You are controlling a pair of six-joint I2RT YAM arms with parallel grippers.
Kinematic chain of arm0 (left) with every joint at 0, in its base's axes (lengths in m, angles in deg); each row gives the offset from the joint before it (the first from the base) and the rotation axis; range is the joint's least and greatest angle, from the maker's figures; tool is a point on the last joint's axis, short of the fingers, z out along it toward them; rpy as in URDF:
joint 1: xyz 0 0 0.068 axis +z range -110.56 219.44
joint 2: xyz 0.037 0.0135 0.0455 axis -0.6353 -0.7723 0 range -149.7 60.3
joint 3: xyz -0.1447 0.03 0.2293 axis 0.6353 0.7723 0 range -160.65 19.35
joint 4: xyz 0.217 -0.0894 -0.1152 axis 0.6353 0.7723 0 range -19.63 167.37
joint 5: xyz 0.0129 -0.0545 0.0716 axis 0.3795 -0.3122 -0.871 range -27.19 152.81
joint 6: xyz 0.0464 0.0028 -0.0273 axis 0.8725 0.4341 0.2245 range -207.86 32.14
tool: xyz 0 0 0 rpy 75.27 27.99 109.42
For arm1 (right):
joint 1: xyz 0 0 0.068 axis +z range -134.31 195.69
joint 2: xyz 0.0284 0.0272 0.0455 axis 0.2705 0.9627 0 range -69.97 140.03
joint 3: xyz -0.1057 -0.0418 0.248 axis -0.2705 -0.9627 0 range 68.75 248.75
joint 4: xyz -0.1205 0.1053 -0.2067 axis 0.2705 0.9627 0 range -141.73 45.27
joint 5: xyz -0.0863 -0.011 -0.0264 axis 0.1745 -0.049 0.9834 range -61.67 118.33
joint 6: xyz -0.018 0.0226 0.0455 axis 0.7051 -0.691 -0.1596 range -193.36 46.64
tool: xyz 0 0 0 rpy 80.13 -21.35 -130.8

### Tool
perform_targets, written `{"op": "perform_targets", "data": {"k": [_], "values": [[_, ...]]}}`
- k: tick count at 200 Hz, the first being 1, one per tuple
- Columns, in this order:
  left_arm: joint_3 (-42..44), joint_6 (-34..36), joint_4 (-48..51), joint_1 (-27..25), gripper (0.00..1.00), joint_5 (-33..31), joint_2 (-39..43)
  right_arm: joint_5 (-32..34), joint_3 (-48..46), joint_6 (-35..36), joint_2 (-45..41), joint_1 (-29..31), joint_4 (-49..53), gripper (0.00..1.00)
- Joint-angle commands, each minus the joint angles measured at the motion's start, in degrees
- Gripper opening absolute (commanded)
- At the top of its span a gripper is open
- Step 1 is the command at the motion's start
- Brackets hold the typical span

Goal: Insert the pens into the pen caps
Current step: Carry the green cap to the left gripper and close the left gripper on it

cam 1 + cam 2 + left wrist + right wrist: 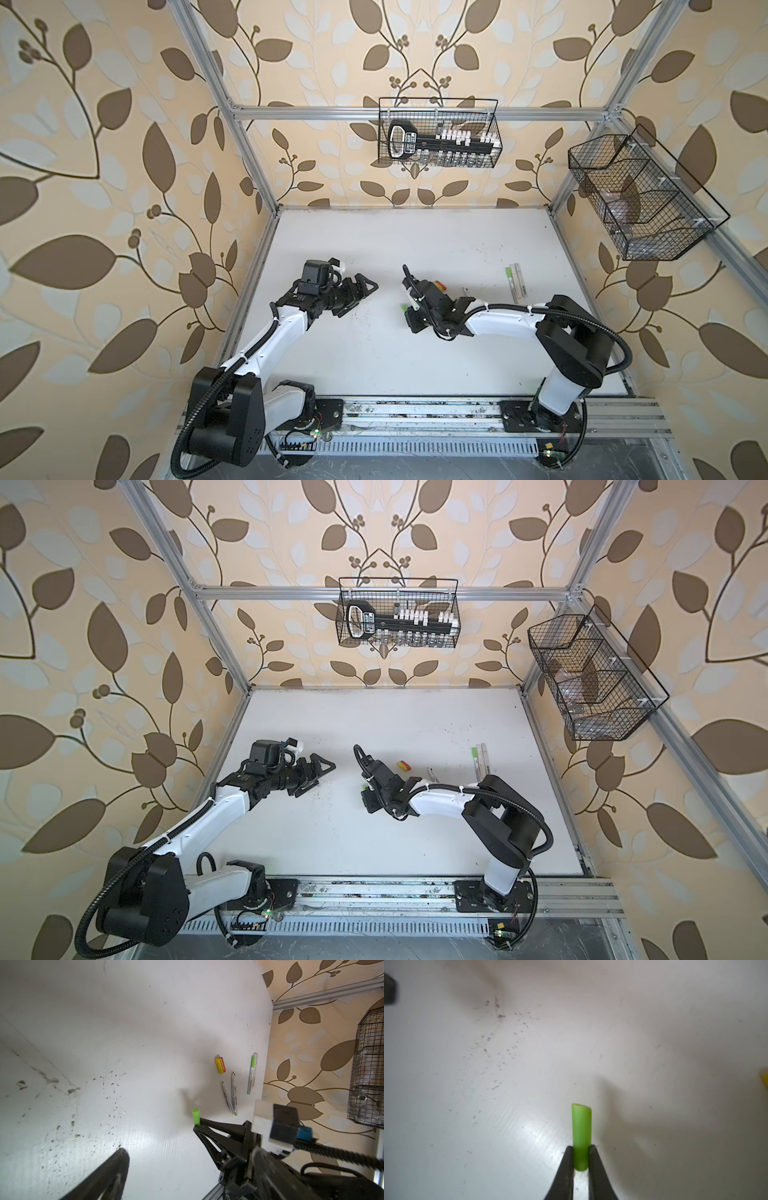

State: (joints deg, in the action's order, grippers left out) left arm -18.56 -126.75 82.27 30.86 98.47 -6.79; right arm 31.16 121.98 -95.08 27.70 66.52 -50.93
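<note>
My right gripper is shut on the lower end of a lime green pen cap, which sticks out beyond the fingertips above the white table. In both top views it shows at mid-table. My left gripper stands open and holds nothing, a short way left of the cap. A yellow cap lies against a red cap. Two thin pens lie beside them. Further right, a green-capped pen lies next to pale ones.
A wire basket hangs on the back wall and another on the right wall. Aluminium frame posts edge the table. Dark specks mark the surface between the arms. A metal rail runs along the front.
</note>
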Motion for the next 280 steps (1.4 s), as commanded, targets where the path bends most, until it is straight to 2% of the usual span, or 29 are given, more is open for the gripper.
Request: {"op": "perform_targets", "data": {"k": [1,23,74,105,135,207,280], "values": [[0.6,-0.8,-3.5,-0.5,0.93,3.0,-0.4,-2.8,-1.1,2.4,-3.4,0.7,-5.6,0.13],[0.9,-2.0,-5.8,-1.1,0.91,4.4,-0.9,-3.2,-1.1,2.5,-5.1,1.1,-6.2,0.13],[1.4,-4.0,-12.2,-3.8,0.77,9.7,-0.4,-3.7,-0.9,2.8,-8.3,2.3,-8.2,0.13],[1.5,-4.1,-12.9,-4.8,0.60,10.5,-0.8,-4.3,-0.5,2.2,-9.4,2.7,-9.1,0.13],[1.4,-4.0,-13.0,-5.5,0.46,10.5,-0.8,-3.4,0.6,2.1,-9.5,3.6,-8.5,0.13],[0.9,-2.9,-11.8,-6.6,0.27,10.7,-1.3,-1.6,2.7,1.3,-8.9,4.5,-8.4,0.13],[-0.9,0.1,-6.6,-7.0,0.04,7.3,-0.6,-0.4,6.4,0.0,-7.8,4.7,-3.3,0.14]]}}
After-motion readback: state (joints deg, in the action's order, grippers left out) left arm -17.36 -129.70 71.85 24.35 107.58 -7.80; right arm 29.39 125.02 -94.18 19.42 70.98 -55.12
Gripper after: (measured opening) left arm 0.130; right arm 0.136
